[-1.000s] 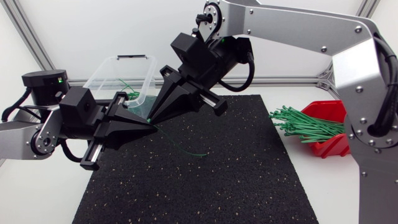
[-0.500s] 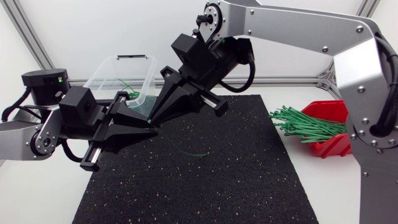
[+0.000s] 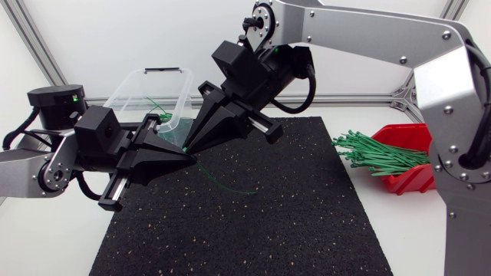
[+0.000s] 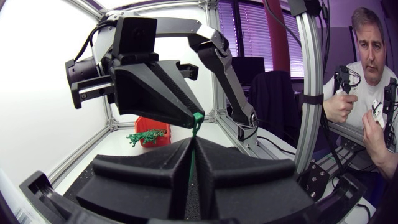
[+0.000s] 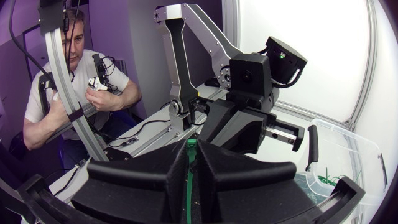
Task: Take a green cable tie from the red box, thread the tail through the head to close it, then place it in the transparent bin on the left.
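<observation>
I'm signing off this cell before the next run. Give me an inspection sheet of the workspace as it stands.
Surface: black speckled mat on white table.
Job's things: green cable tie held above the mat, tail curving down toward it; spare ties spilling from red box; transparent bin holds a few finished ties.
Clutter: nothing seen.
Grippers: left tool and right tool tip to tip, both shut on the tie.
Cables: black cable looped at the right arm's wrist, off the mat.
Surroundings: nothing seen reaching over the table.

No legible text, label, number or sign is found on any surface in the three views.
</observation>
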Robot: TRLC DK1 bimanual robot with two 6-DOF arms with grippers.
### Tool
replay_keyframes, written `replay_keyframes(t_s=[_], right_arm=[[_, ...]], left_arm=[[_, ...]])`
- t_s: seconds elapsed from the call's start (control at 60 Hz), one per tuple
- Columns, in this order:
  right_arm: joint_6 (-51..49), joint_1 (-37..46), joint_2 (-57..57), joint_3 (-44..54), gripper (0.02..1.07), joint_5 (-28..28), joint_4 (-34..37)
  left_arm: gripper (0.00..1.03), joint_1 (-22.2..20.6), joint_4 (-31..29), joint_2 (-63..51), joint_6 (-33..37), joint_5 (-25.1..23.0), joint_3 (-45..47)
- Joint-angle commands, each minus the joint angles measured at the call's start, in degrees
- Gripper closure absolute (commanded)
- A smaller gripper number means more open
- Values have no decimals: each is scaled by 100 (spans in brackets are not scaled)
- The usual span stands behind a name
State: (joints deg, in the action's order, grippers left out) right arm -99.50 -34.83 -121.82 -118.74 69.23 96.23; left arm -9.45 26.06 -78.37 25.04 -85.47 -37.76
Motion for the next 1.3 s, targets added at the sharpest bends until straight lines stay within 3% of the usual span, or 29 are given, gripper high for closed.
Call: replay_keyframes(t_s=[0.0, 0.15, 0.233, 0.3, 0.4, 0.65, 0.767, 0.95, 1.15, 1.283], right_arm=[[-201, -42, 132, 123, 94, 55, 960], [-166, -6, 141, 79, 91, 55, 942], [-104, 64, 141, 0, 77, 55, 933], [-34, 143, 132, -53, 58, 29, 916], [63, 257, 79, -194, 51, 11, 907], [827, 301, -44, -317, 50, -525, 204], [1627, 310, -114, -229, 50, -859, -640], [2137, 407, -228, -150, 50, -1105, -1352], [2770, 530, -149, 360, 50, -1676, -2591], [3077, 653, -35, 967, 50, -2212, -3540]], left_arm=[[100, -48, 101, -82, -157, -75, -39], [100, -21, 101, -91, -315, -66, -83], [100, 40, 101, -91, -429, -66, -109], [100, 128, 101, -82, -535, -66, -127], [100, 242, 101, -56, -711, -66, -162], [100, 436, 83, 58, -1089, 180, -206], [100, 400, 65, 129, -1194, 505, -171], [100, 365, 30, 225, -1247, 751, -162], [100, 321, 21, 225, -1221, 1270, -162], [100, 374, -40, 208, -1177, 1366, -127]])
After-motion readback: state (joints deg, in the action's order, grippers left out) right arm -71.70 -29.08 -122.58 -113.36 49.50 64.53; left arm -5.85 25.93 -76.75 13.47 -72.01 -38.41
